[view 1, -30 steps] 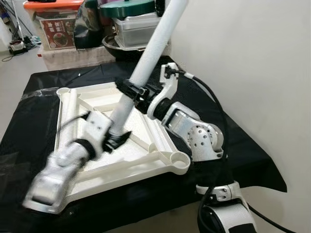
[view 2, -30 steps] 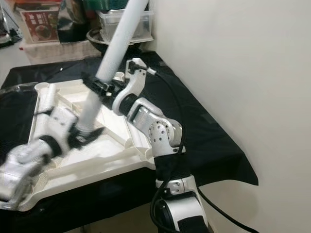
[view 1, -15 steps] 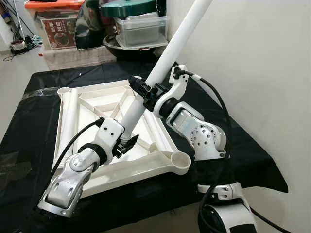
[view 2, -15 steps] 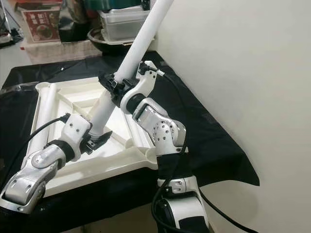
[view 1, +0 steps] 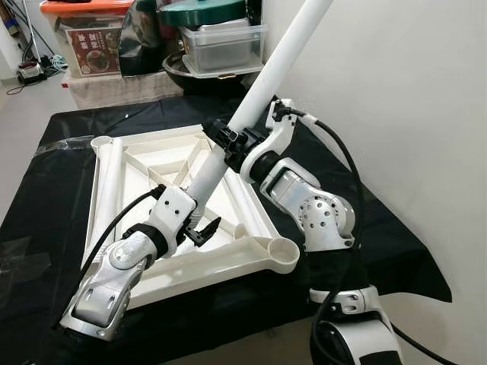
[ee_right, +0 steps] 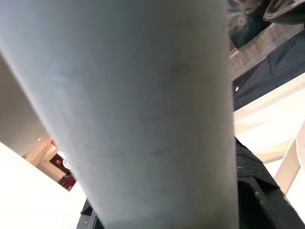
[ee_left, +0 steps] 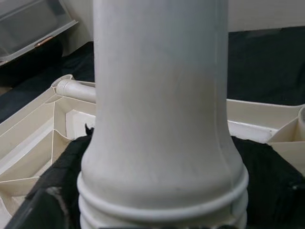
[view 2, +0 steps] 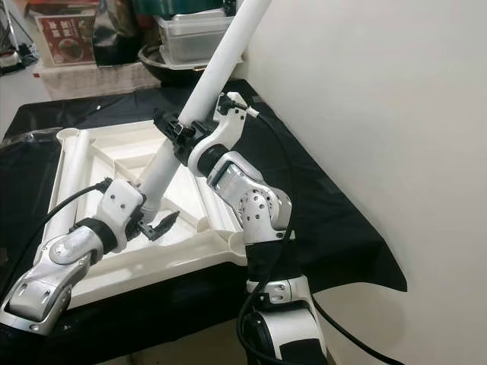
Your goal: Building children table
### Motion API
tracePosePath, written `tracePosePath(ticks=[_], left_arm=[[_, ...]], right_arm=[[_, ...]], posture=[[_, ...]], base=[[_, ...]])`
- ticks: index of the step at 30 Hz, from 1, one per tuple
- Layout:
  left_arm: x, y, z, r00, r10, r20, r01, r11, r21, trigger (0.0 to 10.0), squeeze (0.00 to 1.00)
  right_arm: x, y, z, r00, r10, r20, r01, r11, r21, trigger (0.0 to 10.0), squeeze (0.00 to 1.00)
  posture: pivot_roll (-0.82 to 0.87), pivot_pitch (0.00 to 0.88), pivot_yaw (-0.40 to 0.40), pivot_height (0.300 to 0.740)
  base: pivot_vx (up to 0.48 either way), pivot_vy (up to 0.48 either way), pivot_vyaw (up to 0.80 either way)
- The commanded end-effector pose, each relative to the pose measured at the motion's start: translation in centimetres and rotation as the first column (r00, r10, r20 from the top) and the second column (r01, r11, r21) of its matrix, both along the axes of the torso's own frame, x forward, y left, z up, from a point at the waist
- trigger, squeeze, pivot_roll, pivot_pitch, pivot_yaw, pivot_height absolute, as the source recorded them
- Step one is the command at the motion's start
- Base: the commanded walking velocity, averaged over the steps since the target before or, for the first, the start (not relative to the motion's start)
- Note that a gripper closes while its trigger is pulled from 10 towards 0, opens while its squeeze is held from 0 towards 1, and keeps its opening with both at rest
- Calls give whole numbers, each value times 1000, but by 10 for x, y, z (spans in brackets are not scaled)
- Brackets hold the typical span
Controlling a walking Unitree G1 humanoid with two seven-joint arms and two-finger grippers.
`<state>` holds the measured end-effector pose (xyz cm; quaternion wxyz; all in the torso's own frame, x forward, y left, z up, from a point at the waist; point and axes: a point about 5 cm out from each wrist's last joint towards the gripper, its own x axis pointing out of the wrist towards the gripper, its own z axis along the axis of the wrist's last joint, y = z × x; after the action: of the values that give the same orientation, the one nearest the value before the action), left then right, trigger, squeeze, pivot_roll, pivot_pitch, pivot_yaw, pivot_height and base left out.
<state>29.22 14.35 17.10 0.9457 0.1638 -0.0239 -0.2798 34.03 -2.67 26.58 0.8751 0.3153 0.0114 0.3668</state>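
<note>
A white children's table top (view 1: 228, 262) lies upside down on the black-covered table. A long white table leg (view 1: 262, 84) slants up to the right above it. My right gripper (view 1: 228, 141) is shut on the leg about halfway along. My left gripper (view 1: 199, 226) is at the leg's lower, threaded end (ee_left: 162, 200). Its black fingers (view 2: 164, 222) stand apart on either side of that end, open. Another white leg (view 1: 107, 182) lies along the left side of the top, and a third one (view 1: 242, 204) lies by its right rim. An empty round corner socket (view 1: 280, 249) is at the front right.
Plastic storage boxes (view 1: 222, 46), a dark bowl (view 1: 183, 72) and a printed carton (view 1: 91, 49) are stacked behind the table. A white wall (view 1: 396, 114) runs close along the right. The black cloth (view 1: 396, 258) hangs over the table's front and right edges.
My left arm moved a little to the right with the leg's lower end, and its fingers have since spread apart there. The leg tilted a little further to the right. The right gripper keeps its hold.
</note>
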Motion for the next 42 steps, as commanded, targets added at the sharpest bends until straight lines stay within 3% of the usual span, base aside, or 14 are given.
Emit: tracePosePath(ticks=[1,3,4,5,7,8,10,12,21,22,26,29,33,42], left_arm=[[-12,0,-1,998,-48,-31,47,999,-19,10000,1000],[-21,1,0,996,-77,-47,76,997,-28,10000,1000],[-32,1,-1,992,-107,-61,104,994,-38,10000,1000],[-42,1,-1,990,-124,-70,121,992,-46,10000,631],[-50,2,-1,989,-129,-73,125,991,-50,10000,631],[-53,4,-1,992,-108,-71,103,992,-69,10000,0],[-56,7,-1,993,-93,-75,86,992,-88,10000,0],[-63,11,-1,995,-54,-79,43,990,-133,10000,0],[-77,22,-6,992,76,-106,-95,977,-189,10000,0],[-75,30,-6,982,154,-114,-175,962,-210,10000,0],[-74,43,-9,953,266,-145,-295,924,-242,10000,0],[-75,46,-13,944,288,-162,-322,913,-249,10000,0],[-76,47,-13,939,300,-171,-336,905,-260,10000,0],[-77,47,-12,934,311,-175,-349,899,-265,10000,0]], right_arm=[[-3,11,-10,999,51,11,-51,999,14,0,0],[4,0,-9,999,16,38,-15,1000,-23,0,0],[13,-15,-7,997,-25,69,29,997,-65,0,0],[19,-29,-5,994,-59,96,69,992,-102,0,0],[26,-44,-3,986,-96,134,116,982,-152,0,0],[30,-54,-3,980,-120,158,149,970,-192,0,0],[33,-63,-3,975,-135,175,172,960,-221,0,0],[38,-86,-2,963,-173,208,229,931,-285,0,0],[36,-114,6,951,-156,268,248,900,-357,0,0],[30,-118,4,951,-107,291,224,886,-406,10000,0],[19,-123,-3,948,1,319,166,853,-494,10000,0],[12,-128,-9,945,41,324,148,830,-538,10000,0],[4,-131,-18,941,73,331,141,804,-578,10000,0],[-12,-123,-31,936,147,320,80,796,-600,10000,0]], posture=[[-5,0,5,740],[-5,0,5,740],[2,0,-4,740],[11,0,-14,740],[14,0,-18,740],[20,0,-30,740],[22,0,-33,740],[25,0,-44,740],[21,0,-45,740],[19,0,-46,740],[10,0,-47,740],[0,0,-40,740],[-2,0,-39,740],[0,0,-39,740]], base=[[0,0,0],[0,0,0],[0,0,0],[0,0,0],[0,0,0],[0,0,0],[0,0,0],[0,0,0],[0,0,0],[0,0,0],[0,0,0],[0,0,0],[0,0,0],[0,0,0]])
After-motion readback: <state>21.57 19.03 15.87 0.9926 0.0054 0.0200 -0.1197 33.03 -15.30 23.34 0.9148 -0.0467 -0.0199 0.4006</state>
